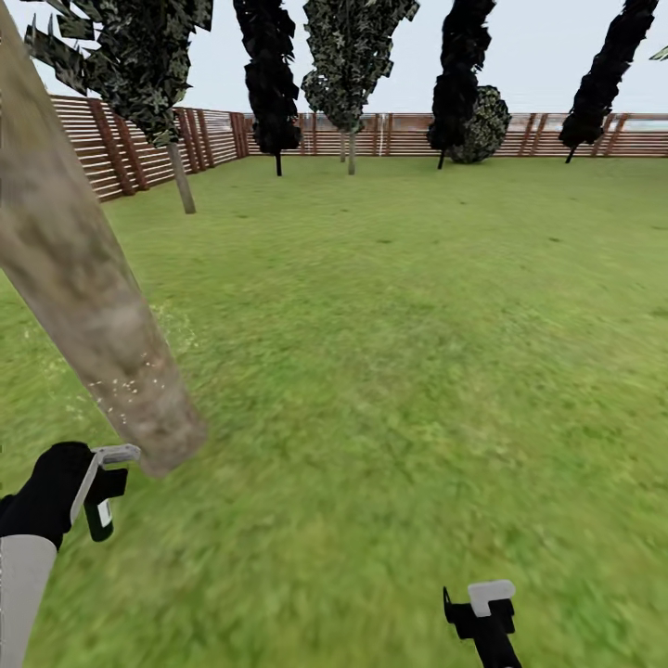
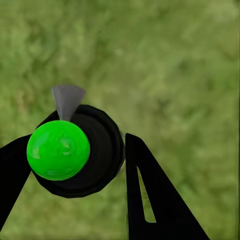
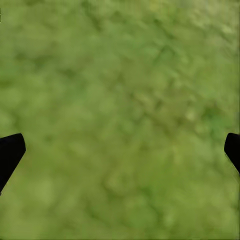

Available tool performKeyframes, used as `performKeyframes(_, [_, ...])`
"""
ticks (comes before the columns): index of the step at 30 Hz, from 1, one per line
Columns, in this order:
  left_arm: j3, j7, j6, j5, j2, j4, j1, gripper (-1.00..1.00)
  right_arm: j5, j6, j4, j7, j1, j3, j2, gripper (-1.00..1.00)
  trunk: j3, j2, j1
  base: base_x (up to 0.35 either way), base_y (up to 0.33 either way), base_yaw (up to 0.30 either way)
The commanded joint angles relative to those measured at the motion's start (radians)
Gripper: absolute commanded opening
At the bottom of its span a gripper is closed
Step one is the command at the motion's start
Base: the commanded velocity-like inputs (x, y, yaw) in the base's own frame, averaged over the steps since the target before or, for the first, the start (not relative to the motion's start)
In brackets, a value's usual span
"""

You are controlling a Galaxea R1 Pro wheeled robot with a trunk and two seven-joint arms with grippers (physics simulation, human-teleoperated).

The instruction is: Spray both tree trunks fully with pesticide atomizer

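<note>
A thick mottled grey-beige tree trunk (image 1: 88, 288) rises from the grass floor (image 1: 390, 371) at the left, close in front of me. Small white specks dot its lower part. My left gripper (image 1: 100, 487) is low, just short of the trunk's base. In the left wrist view my left gripper (image 2: 75, 145) is shut on the pesticide atomizer (image 2: 75, 155), a black round body with a bright green ball and a grey nozzle. A second pale-trunked tree (image 1: 183, 181) stands farther back by the left fence. My right gripper (image 1: 482, 603) hangs open over bare grass, its fingertips (image 3: 10, 152) far apart.
A brown slatted wooden fence (image 1: 121, 148) closes the lawn at the left and back. Dark narrow conifers (image 1: 269, 83) and a leafy tree (image 1: 351, 65) stand along the far fence. Open lawn stretches ahead and to the right.
</note>
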Motion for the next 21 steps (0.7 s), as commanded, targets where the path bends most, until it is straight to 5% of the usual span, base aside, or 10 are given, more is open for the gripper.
performKeyframes(1, [-0.002, -0.006, 0.004, -0.012, -0.004, -0.006, -0.001, -1.00, 0.011, 0.001, 0.000, -0.010, 0.000, 0.005, 0.000, 1.00, -0.001, 0.000, 0.000, 0.272, -0.168, 0.264])
performKeyframes(5, [-0.006, 0.003, -0.005, -0.024, -0.001, -0.005, 0.009, -1.00, 0.011, 0.001, 0.000, -0.010, 0.000, 0.005, 0.000, 1.00, -0.001, 0.000, 0.000, 0.215, -0.138, 0.273])
performKeyframes(7, [-0.005, 0.043, -0.007, -0.082, -0.010, 0.000, 0.037, -1.00, 0.011, 0.001, 0.000, -0.010, 0.000, 0.005, 0.000, 1.00, -0.001, 0.000, 0.000, 0.018, -0.013, 0.276])
performKeyframes(10, [-0.028, 0.060, -0.045, -0.111, -0.070, 0.018, 0.082, -1.00, 0.011, 0.001, 0.000, -0.010, 0.000, 0.005, 0.001, 1.00, -0.001, 0.000, 0.000, 0.003, -0.002, 0.276])
performKeyframes(21, [-0.022, 0.047, -0.090, -0.077, -0.092, 0.018, 0.087, -1.00, 0.011, 0.001, 0.000, -0.012, 0.000, 0.005, 0.001, 1.00, -0.001, 0.000, 0.000, 0.243, -0.125, 0.064])
